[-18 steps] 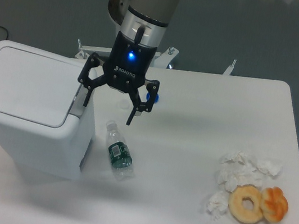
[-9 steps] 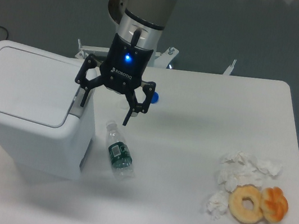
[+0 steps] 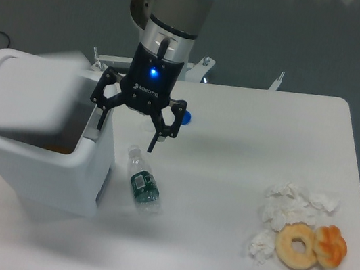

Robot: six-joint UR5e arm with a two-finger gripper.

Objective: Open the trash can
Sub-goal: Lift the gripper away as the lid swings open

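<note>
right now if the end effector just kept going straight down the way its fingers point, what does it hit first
Probably the trash can: the open end effector straddles its right rim, with one finger at the grey tab. The other finger hangs over bare table just above the plastic bottle. Depth is hard to judge from this single view.

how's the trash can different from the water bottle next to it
The trash can is a big opaque white box standing upright; the water bottle is small, clear and lying on its side. The trash can's lid is lifted and blurred, while the water bottle lies sharp and still. Both rest on the table.
</note>
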